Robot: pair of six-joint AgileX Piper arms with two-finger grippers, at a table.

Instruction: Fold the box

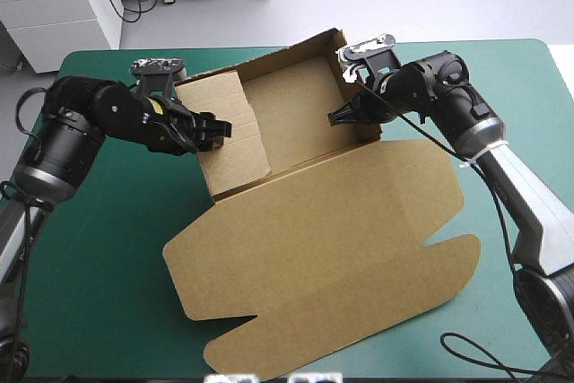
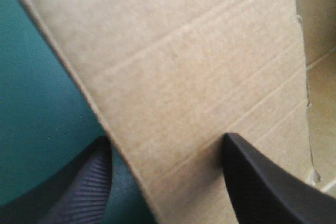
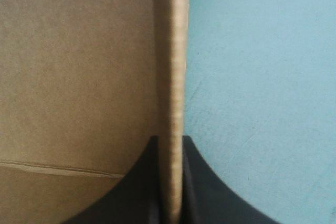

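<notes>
The brown box [image 1: 314, 248] lies mid-table as an open tray with raised walls at the far side and its lid flat toward the near edge. My left gripper [image 1: 213, 130] is at the tray's left wall [image 1: 235, 123]. In the left wrist view the left gripper [image 2: 167, 139] stands open, its fingers astride that wall's edge, one outside over the cover and one on the inner face. My right gripper [image 1: 345, 114] is at the right wall [image 1: 357, 87]. In the right wrist view the right gripper [image 3: 170, 139] is shut on the wall's edge [image 3: 176, 51].
The teal-green cover [image 1: 99, 257] extends on both sides of the box. The lid's rounded front flaps [image 1: 269, 347] reach close to the table's near edge. The tray's far wall [image 1: 269, 60] stands near the table's far edge.
</notes>
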